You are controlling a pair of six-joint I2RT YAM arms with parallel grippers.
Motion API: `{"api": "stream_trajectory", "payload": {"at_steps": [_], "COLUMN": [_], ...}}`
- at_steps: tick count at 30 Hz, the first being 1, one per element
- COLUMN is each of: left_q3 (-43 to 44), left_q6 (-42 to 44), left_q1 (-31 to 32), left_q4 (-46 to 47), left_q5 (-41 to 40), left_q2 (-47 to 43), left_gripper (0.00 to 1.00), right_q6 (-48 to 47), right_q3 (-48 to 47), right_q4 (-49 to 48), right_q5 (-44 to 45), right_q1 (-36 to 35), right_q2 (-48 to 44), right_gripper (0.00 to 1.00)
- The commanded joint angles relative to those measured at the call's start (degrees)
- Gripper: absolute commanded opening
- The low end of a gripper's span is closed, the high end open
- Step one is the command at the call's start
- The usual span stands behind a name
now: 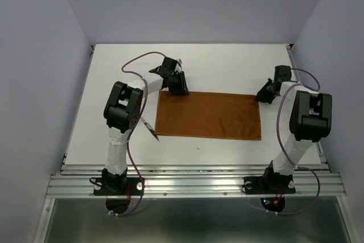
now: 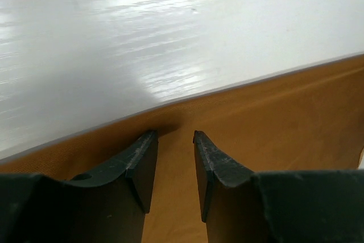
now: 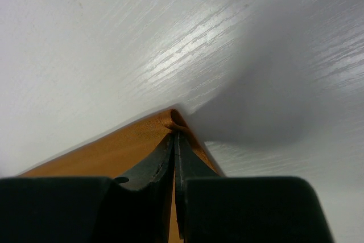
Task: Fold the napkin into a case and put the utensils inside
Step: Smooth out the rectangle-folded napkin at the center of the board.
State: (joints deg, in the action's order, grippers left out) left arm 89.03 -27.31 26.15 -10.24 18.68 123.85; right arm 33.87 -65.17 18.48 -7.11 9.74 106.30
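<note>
Worktop | napkin flat at centre, looks folded once | R jaws clenched on far-R corner | L jaws parted over far-L edge | utensil just off near-L corner | step: folding case | next: L pinch, both carry edge nearward

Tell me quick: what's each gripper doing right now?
Left gripper: open, jaws apart over the napkin edge, holding nothing.
Right gripper: closed on a napkin corner.

left claw parted, over napkin edge, white table
</note>
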Motion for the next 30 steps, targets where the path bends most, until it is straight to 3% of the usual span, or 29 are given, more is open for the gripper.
{"api": "stream_trajectory", "payload": {"at_steps": [1, 15, 30], "left_q3": [-3.2, -10.3, -10.8], "left_q6": [2.8, 4.2, 3.9], "left_q1": [-3.0, -12.2, -12.4], "left_q4": [-3.1, -2.7, -2.1], "left_q5": [-2.8, -4.0, -2.3], "left_q2": [-4.1, -9.2, -9.8], "left_gripper": [0.43, 0.43, 0.43], "right_q6": [-2.0, -2.1, -2.8], "right_q3": [0.3, 0.0, -1.5], "right_q4": [0.1, 0.0, 1.0], "right_q5": [2.2, 1.8, -3.0], "right_q1": [0.6, 0.6, 0.6], "right_q2": [2.3, 3.6, 0.0], "right_gripper": [0.09, 0.09, 0.09]}}
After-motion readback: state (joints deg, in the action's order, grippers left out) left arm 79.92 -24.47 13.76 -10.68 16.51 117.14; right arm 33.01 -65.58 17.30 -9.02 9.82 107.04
